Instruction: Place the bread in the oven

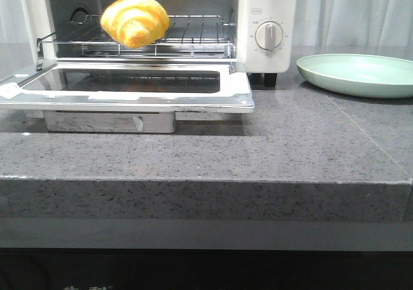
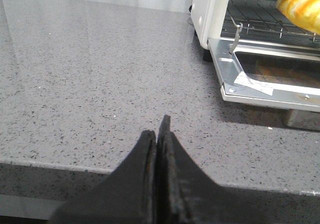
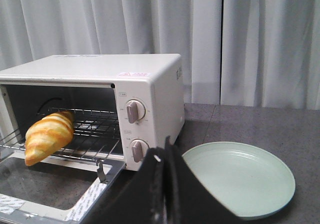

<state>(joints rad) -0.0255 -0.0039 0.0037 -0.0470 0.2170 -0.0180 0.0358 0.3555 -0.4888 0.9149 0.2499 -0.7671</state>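
The bread (image 1: 135, 20) lies on the wire rack inside the white oven (image 1: 268, 6), whose glass door (image 1: 135, 86) hangs open and flat. The bread also shows in the left wrist view (image 2: 301, 7) and the right wrist view (image 3: 48, 135). Neither gripper shows in the front view. My left gripper (image 2: 159, 129) is shut and empty, over bare counter beside the oven's left side. My right gripper (image 3: 164, 151) is shut and empty, in front of the oven's dials (image 3: 134, 111) and beside the plate.
A pale green round plate (image 1: 358, 74) sits empty on the grey stone counter (image 1: 258, 148) right of the oven; it also shows in the right wrist view (image 3: 240, 176). The open door overhangs the counter. White curtains hang behind.
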